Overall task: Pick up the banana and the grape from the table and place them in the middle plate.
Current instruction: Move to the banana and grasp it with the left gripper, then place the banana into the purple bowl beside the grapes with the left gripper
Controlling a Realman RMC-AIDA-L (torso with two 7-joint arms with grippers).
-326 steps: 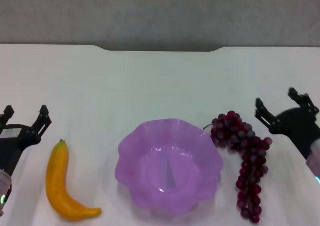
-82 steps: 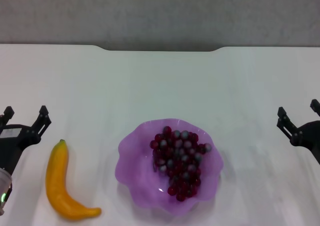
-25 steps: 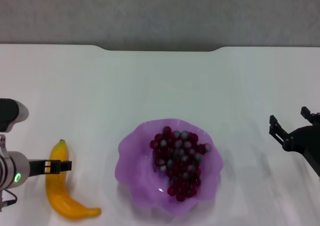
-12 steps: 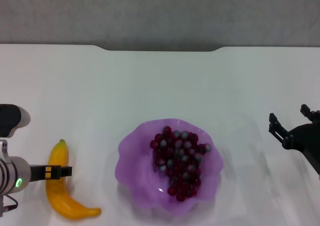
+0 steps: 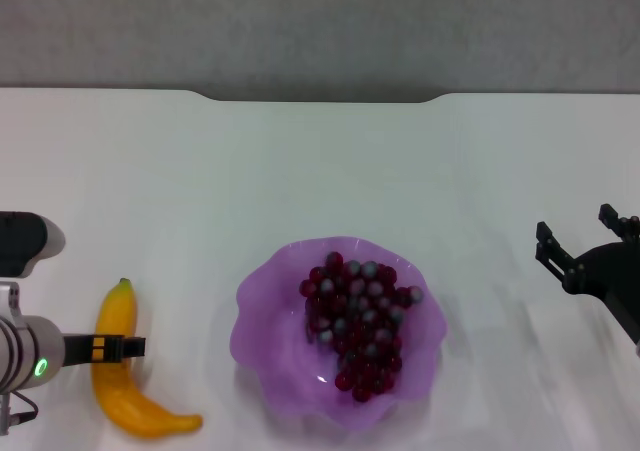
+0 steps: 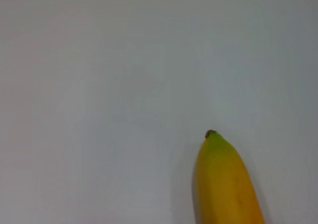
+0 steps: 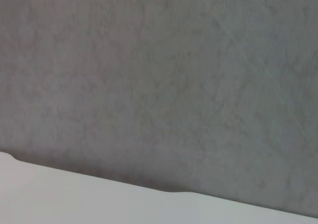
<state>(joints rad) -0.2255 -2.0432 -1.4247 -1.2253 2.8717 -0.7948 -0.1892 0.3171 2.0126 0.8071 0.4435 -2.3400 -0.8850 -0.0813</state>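
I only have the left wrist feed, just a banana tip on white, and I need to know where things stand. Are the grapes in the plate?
Observer: Yes, the grape bunch lies inside the middle plate.
Operator: Where is my left gripper?
Observer: The left gripper sits over the banana, around its middle.
Operator: And the right arm?
Observer: The right gripper is open, off to the plate's right, holding nothing.

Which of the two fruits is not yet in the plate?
The banana: it lies on the table to the left of the middle plate, with the left claw over it. The grape bunch is already inside the plate.
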